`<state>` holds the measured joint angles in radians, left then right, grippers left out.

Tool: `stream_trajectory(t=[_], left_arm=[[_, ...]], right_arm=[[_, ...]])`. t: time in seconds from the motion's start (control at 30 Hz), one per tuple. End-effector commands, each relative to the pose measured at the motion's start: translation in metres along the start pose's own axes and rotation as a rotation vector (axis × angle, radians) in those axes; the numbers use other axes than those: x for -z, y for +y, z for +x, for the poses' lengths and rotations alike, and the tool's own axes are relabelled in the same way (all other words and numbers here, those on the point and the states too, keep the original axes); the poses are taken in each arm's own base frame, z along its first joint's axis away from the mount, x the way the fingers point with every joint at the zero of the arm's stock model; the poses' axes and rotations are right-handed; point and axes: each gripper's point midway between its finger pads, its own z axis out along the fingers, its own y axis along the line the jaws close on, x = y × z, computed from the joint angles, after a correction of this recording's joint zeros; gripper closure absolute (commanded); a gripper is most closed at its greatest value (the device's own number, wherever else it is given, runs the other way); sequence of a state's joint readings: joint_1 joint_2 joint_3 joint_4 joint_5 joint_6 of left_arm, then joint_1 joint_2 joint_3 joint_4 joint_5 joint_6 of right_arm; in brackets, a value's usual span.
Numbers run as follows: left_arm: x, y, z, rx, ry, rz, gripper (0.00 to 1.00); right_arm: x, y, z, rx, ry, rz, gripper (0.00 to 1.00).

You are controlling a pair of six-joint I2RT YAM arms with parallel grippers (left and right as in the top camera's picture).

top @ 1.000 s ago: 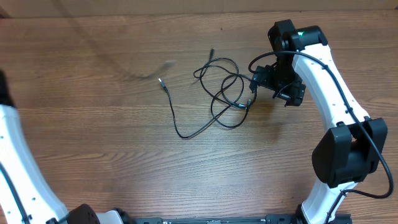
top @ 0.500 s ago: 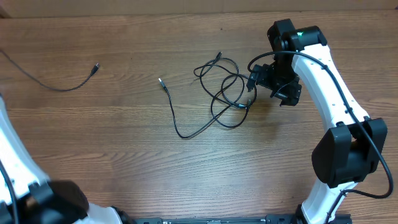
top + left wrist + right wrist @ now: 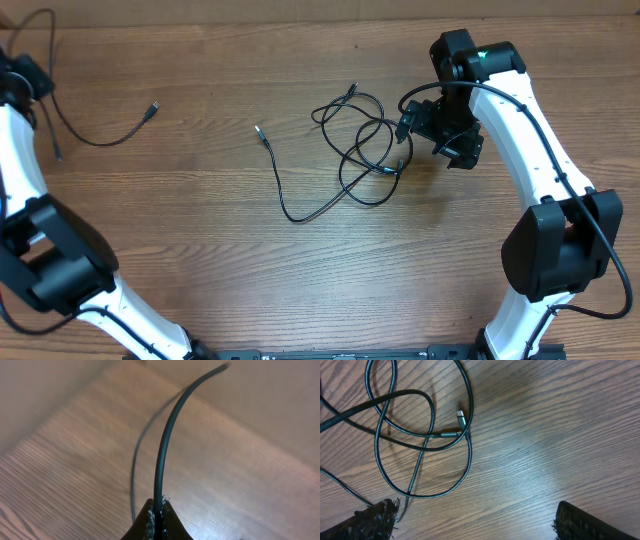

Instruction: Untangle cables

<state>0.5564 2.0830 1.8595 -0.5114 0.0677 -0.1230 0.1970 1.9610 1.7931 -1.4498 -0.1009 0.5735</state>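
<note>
Tightly, left gripper pinches a smooth black cord — right gripper gapes.

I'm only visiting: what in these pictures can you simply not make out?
Left wrist: the cable pinched in the left end effector blurs and bends back down behind the fingers, so its far end is unseen.
Overhead: that end effector's grip is hidden under its own body.
Right wrist: the tangled cables are cut off by the left and top edges.
Overhead: those cables are too thin to tell which lies over which.
</note>
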Motion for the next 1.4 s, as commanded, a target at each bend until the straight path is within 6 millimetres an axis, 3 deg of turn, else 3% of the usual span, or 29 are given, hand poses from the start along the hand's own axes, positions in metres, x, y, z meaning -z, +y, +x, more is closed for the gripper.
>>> stream_trajectory(t=[0.0,0.07,0.1,0.17,0.2,0.33,0.4,0.47,0.5,0.57,0.73,0.9,0.93,1.07,1.23,1.37], left_arm=[[-0.024,0.002,0.026,-0.012,0.075,-0.017,0.95],[-0.034,0.011,0.042,-0.012,0.124,-0.058,0.92],[-0.038,0.016,0.049,-0.012,0.146,-0.081,0.82],[-0.042,0.024,0.059,-0.015,0.174,-0.123,0.2],[-0.042,0.028,0.06,-0.017,0.178,-0.147,0.0],[-0.037,0.031,0.054,-0.019,0.165,-0.17,0.01],[-0.024,0.019,0.044,0.008,0.15,-0.13,0.01],[0.002,-0.023,0.027,0.007,0.13,0.052,0.0],[0.024,-0.056,0.018,-0.001,0.121,0.193,0.0],[0.051,-0.089,0.012,-0.013,0.114,0.33,0.01],[0.115,-0.169,0.02,-0.051,0.155,0.596,0.0],[0.143,-0.24,0.06,0.004,0.318,0.75,0.0],[0.153,-0.267,0.079,-0.012,0.377,0.807,0.0],[0.169,-0.315,0.116,-0.05,0.474,0.871,0.0],[0.193,-0.374,0.176,0.113,0.719,0.835,0.0],[0.205,-0.413,0.234,0.205,0.869,0.712,0.0]], right_arm=[[0.002,0.003,0.002,-0.007,-0.003,-0.011,0.0],[0.002,0.003,0.002,-0.007,-0.003,-0.011,0.0],[0.002,0.003,0.002,-0.007,-0.003,-0.011,0.0],[0.002,0.003,0.002,-0.007,-0.003,-0.011,0.0],[0.002,0.003,0.001,-0.007,-0.004,-0.011,0.0],[0.002,0.005,0.0,-0.036,-0.011,-0.017,0.0],[0.002,0.005,-0.001,-0.042,-0.015,-0.02,0.0],[0.002,0.006,-0.003,-0.042,-0.02,-0.024,0.0],[0.002,0.007,-0.004,-0.041,-0.025,-0.028,0.0],[0.002,0.007,-0.004,-0.04,-0.026,-0.028,0.0],[0.002,0.007,-0.004,-0.04,-0.026,-0.028,0.0],[0.002,0.009,-0.006,-0.039,-0.034,-0.034,0.0],[0.002,0.012,-0.012,-0.036,-0.056,-0.051,0.0],[0.003,0.016,-0.017,-0.028,-0.079,-0.068,0.0],[0.003,0.007,-0.017,0.065,-0.085,-0.016,0.0],[0.003,-0.018,-0.011,0.062,-0.077,0.11,0.0]])
